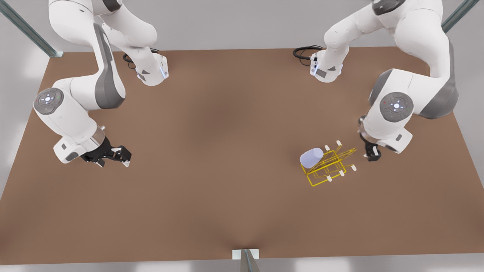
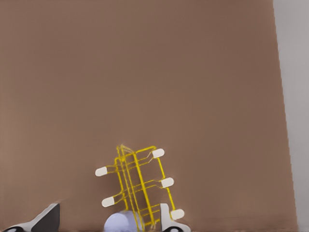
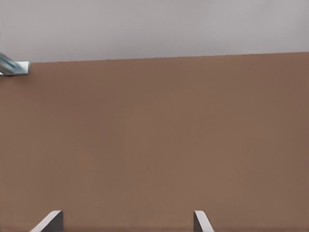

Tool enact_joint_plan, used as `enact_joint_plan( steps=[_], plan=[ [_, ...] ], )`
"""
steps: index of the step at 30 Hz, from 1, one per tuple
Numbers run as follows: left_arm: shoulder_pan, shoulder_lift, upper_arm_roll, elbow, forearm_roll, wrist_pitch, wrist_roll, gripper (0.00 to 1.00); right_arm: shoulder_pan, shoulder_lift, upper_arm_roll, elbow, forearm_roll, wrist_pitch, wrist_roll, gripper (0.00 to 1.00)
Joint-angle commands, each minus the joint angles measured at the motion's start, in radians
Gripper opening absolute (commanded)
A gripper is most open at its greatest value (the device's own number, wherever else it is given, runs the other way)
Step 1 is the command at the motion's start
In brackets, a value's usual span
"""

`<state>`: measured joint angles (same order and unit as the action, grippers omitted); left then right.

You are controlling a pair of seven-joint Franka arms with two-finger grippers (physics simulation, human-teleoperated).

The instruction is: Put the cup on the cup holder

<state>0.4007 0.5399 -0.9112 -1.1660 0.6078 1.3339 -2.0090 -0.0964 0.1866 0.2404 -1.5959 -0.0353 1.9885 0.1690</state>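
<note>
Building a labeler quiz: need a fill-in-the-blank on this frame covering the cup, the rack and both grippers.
1. The lavender cup sits against one end of the ___ wire cup holder.
2. The left gripper, beside the holder, has its fingers ___.
3. The right gripper, far from the cup, is open and holds ___.

Missing words: yellow; open; nothing

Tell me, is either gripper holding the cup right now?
No, the cup sits on the cup holder, with the left gripper open beside it and the right gripper open far off.
</note>
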Motion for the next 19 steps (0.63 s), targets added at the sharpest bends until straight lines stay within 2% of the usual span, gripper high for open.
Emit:
enact_joint_plan(
  steps=[1, 2, 3, 4, 6, 8, 19],
  plan=[
    [-0.440, -0.027, 0.697, 0.243, -0.424, -0.222, 2.053, 1.00, 0.000, 0.001, 0.000, 0.001, 0.000, 0.001, -0.003, 1.00],
    [-0.600, -0.193, 1.068, -0.004, -0.764, -0.058, 2.121, 1.00, -0.005, 0.001, 0.000, 0.001, 0.000, -0.002, -0.003, 1.00],
    [-0.573, -0.452, 0.984, -0.463, -0.720, 0.354, 2.110, 1.00, 0.000, 0.002, 0.002, 0.001, 0.000, 0.000, -0.002, 1.00],
    [-0.493, -0.476, 0.885, -0.488, -0.672, 0.384, 2.106, 1.00, -0.002, 0.002, 0.002, 0.001, 0.000, 0.000, -0.002, 1.00],
    [-0.487, -0.371, 0.879, -0.295, -0.672, 0.223, 1.994, 1.00, -0.002, 0.005, 0.002, -0.001, 0.000, 0.000, -0.002, 1.00],
    [-0.476, -0.318, 0.874, -0.201, -0.684, 0.169, 2.000, 1.00, -0.005, 0.005, 0.002, -0.003, 0.000, 0.001, -0.003, 1.00],
    [-0.490, -0.313, 0.858, -0.156, -0.680, 0.116, 1.931, 1.00, -0.014, 0.010, 0.000, -0.004, 0.000, 0.001, -0.006, 1.00]
  ],
)
